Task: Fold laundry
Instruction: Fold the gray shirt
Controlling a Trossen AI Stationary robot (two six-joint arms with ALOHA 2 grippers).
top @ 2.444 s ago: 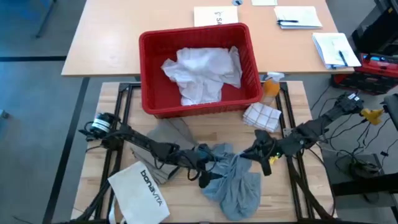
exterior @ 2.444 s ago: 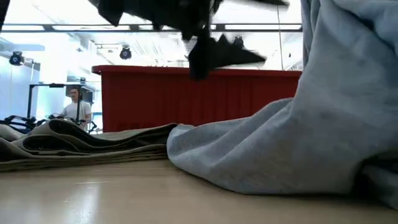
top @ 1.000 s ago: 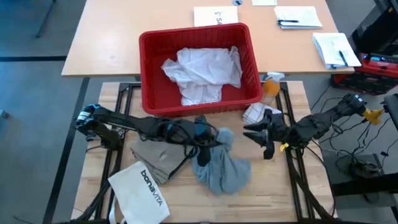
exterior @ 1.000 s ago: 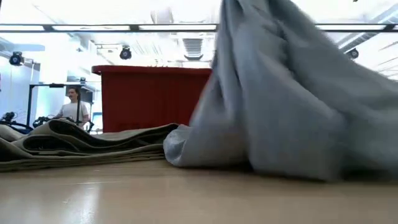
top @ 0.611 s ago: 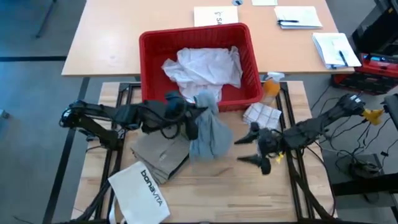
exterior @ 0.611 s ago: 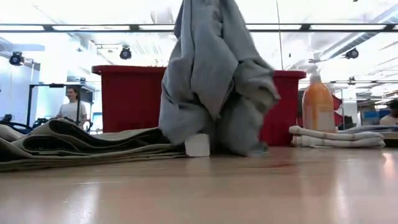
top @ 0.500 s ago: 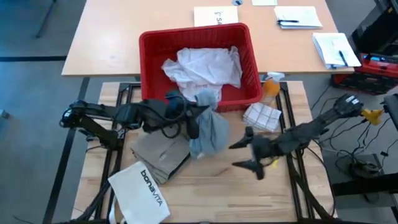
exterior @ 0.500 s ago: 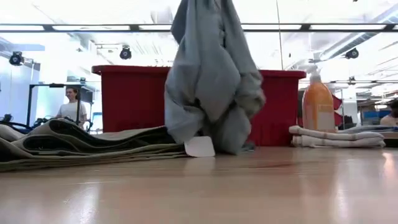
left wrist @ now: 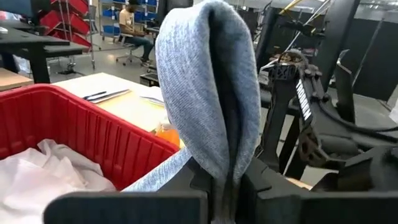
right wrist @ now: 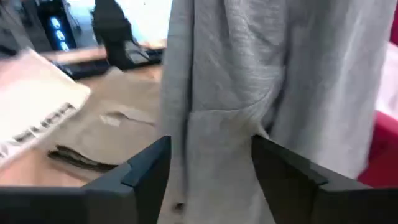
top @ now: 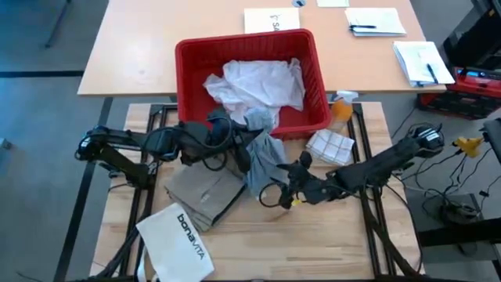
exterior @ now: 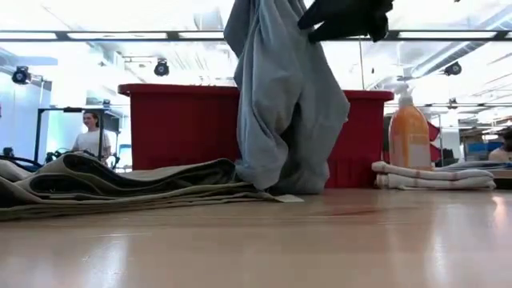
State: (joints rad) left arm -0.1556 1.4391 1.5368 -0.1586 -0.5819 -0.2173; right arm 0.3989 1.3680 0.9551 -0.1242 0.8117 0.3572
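Grey T-shirt (top: 264,157) hangs from the left gripper (top: 252,129), clamped on it beside the red basket (top: 188,94). Low view: its hem touches the table (exterior: 320,240) by the khaki-tan piece (exterior: 104,184). Right wrist view: the right gripper (right wrist: 211,158) spreads wide around the cloth.

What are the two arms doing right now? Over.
Left gripper shut on grey T-shirt, holding it up. Right gripper open at the hanging cloth. Red basket close behind.
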